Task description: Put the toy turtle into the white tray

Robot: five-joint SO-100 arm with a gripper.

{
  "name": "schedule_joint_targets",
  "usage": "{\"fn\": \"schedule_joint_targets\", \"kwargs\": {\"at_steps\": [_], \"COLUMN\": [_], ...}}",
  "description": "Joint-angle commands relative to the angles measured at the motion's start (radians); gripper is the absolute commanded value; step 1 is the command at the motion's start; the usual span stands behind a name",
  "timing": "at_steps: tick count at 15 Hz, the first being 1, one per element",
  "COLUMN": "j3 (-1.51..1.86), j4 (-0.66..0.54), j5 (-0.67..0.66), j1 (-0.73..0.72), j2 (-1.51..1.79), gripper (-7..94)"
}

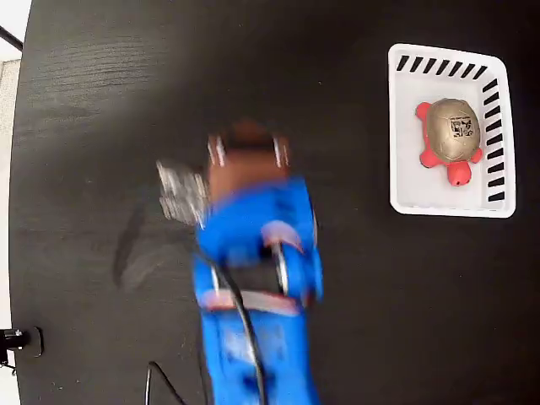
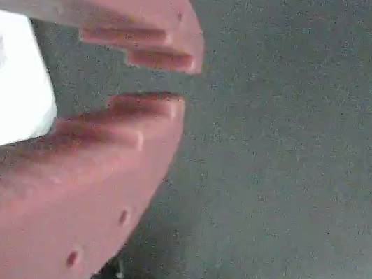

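Observation:
In the fixed view the toy turtle (image 1: 454, 131) lies inside the white tray (image 1: 407, 169) at the upper right, gold shell up, red head and feet showing. The blue arm reaches up from the bottom middle, blurred by motion. Its gripper (image 1: 245, 143) is well left of the tray, over bare table. The wrist view shows the gripper (image 2: 181, 81) with its pink-red fingers (image 2: 117, 171) a narrow gap apart and nothing between them. A blurred white label with pink print (image 2: 11, 83) shows at the left edge behind the fingers.
The table (image 1: 380, 321) is a dark, black-grained surface. Its left edge runs down the left side of the fixed view, with a small black clamp (image 1: 18, 341) at the lower left. A black cable (image 1: 245, 337) trails along the arm.

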Motion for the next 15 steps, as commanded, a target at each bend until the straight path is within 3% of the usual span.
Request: {"fn": "schedule_joint_targets", "kwargs": {"at_steps": [1, 5, 9, 13, 15], "j3": [0.333, 0.624, 0.776, 0.787, 0.788], "j4": [-0.087, -0.014, 0.179, 0.353, 0.353], "j5": [-0.014, -0.012, -0.003, 0.015, 0.020], "j1": [-0.029, -0.040, -0.043, -0.055, -0.040], "j2": [0.305, 0.655, 1.029, 1.189, 1.190], "gripper": [0, 0, 0, 0, 0]}}
